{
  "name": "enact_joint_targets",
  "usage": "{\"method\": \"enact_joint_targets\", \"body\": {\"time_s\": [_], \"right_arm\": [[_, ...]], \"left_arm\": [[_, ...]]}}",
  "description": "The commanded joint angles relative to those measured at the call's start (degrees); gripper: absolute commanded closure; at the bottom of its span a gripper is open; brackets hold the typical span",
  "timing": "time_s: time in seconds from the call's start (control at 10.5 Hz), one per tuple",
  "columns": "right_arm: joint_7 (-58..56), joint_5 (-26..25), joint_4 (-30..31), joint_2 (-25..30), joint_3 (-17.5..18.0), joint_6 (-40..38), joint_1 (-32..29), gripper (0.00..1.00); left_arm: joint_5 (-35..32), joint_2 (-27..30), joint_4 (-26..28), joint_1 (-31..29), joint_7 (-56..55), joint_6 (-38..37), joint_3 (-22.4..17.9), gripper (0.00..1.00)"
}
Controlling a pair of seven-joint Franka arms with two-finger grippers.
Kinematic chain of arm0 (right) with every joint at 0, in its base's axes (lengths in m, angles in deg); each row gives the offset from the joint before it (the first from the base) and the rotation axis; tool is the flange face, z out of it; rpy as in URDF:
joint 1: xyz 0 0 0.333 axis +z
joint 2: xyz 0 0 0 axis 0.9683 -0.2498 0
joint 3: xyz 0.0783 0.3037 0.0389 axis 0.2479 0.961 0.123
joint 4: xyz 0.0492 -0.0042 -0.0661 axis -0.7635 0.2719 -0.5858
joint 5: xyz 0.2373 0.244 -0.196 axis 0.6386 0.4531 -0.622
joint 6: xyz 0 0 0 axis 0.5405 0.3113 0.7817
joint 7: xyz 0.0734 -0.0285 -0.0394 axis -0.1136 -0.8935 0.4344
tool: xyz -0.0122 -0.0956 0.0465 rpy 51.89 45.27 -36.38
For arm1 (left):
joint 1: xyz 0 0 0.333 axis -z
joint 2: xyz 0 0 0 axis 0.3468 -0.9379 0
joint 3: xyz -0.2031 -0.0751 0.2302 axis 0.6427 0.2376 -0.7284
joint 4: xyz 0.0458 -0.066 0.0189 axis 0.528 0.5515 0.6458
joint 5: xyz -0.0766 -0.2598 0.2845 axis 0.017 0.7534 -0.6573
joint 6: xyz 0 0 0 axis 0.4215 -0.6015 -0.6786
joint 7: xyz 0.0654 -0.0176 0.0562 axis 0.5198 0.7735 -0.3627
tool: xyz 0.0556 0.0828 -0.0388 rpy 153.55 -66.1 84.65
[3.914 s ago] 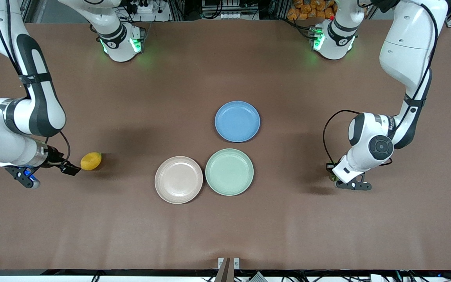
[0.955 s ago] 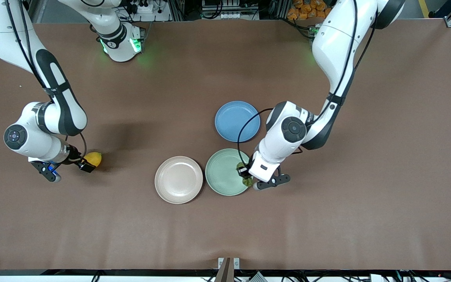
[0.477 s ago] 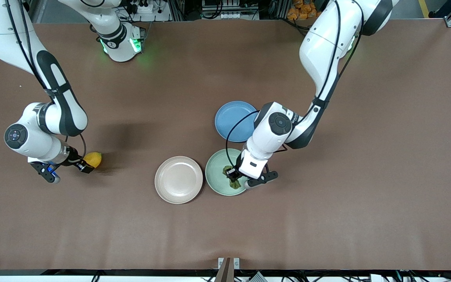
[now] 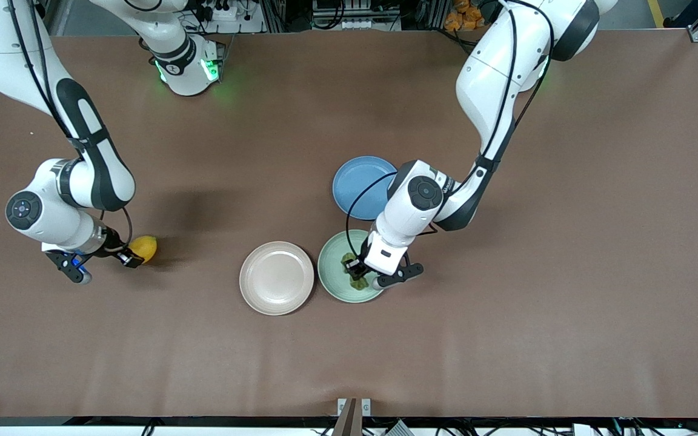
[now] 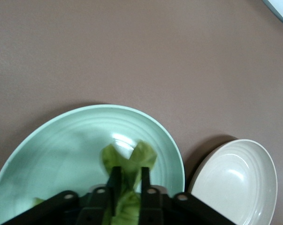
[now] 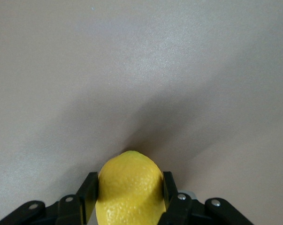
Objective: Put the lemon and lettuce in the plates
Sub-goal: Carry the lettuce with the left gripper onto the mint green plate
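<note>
My left gripper (image 4: pixel 355 270) is shut on the dark green lettuce (image 4: pixel 350 265) and holds it low over the mint green plate (image 4: pixel 332 269), on the side toward the left arm's end. In the left wrist view the lettuce (image 5: pixel 130 159) hangs between the fingers of the left gripper (image 5: pixel 129 180) above the mint plate (image 5: pixel 57 150). My right gripper (image 4: pixel 137 254) is shut on the yellow lemon (image 4: pixel 145 247), which is at table level near the right arm's end. In the right wrist view the lemon (image 6: pixel 130 187) fills the right gripper (image 6: pixel 129 190). The beige-pink plate (image 4: pixel 276 278) holds nothing.
A blue plate (image 4: pixel 358 184) lies farther from the front camera than the mint plate, partly under the left arm. The beige-pink plate touches the mint plate's edge and shows in the left wrist view (image 5: pixel 235 180). Brown table (image 4: pixel 506 339) all around.
My left gripper has carried the lettuce from the bare table on the left arm's side to over the mint plate. The right gripper stays at the lemon, hardly moved.
</note>
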Motion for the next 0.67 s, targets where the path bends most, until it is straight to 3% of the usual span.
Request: {"method": "enact_joint_targets", "body": {"time_s": [0.0,0.29,0.57], "right_arm": [[0.2,0.3,-2.3,1.6,0.5,-6.0,0.0,1.0],[2.5,0.5,-12.2,2.4,0.8,-21.9,1.0,1.0],[11.4,0.5,-16.1,2.4,0.8,-24.7,6.4,1.0]], "left_arm": [[1.5,-0.7,-1.4,1.2,-1.1,0.5,-0.8,0.0],[1.4,0.0,-1.3,1.1,-2.0,-0.2,-0.8,0.0],[0.6,2.0,-1.6,0.4,-1.5,-10.0,-1.7,0.0]]}}
